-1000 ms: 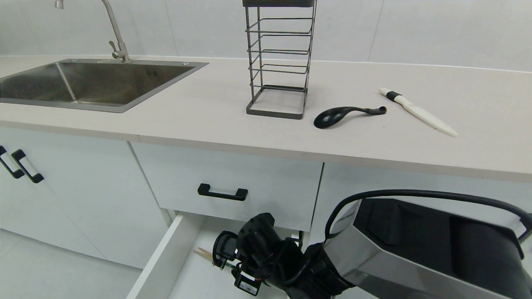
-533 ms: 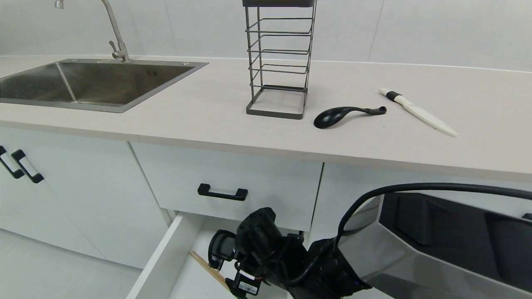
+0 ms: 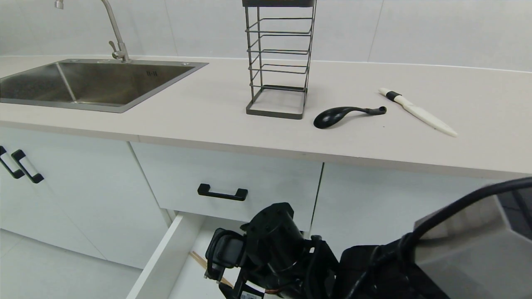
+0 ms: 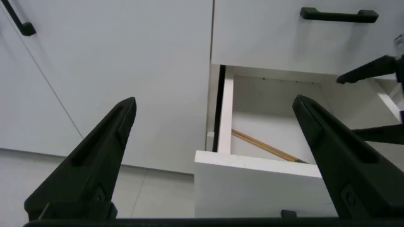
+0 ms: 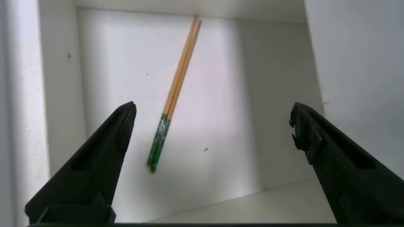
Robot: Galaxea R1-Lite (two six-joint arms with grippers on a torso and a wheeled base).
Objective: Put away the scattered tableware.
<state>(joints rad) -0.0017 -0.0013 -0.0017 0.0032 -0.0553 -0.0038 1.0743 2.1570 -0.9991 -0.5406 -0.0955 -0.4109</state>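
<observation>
The right arm has pulled back since a second ago: its bulky housing has slid toward the right edge of the head view, and its wrist sits higher over the open drawer [image 3: 160, 261]. The chopsticks [image 5: 177, 88], close by the gripper then, now lie loose on the drawer's white bottom. A pale tiled wall [image 3: 415, 29] backs the room, and a long light counter [image 3: 208, 112] runs below it over white cabinets [image 3: 62, 199] with black handles, above a grey floor [image 3: 50, 278]. A steel sink [image 3: 91, 83] is set into the counter on the left, with a curved tap [image 3: 114, 29] at its back rim. An upper drawer [image 3: 270, 182] is shut, and the open drawer juts out just beneath it. A tall dark wire rack [image 3: 280, 58] stands upright at mid-counter. The left gripper [image 4: 214, 101] hangs in front of the cabinets facing the open drawer, its fingers spread wide with nothing between them. The right gripper [image 5: 213, 108] hovers over the drawer, its fingers likewise wide apart and empty, clear of the chopsticks below. A white knife [image 3: 419, 112] with a black band lies aslant on the counter's right. A black spoon [image 3: 332, 116] lies between it and the rack, touching neither. The chopsticks lie side by side, green ends together.
</observation>
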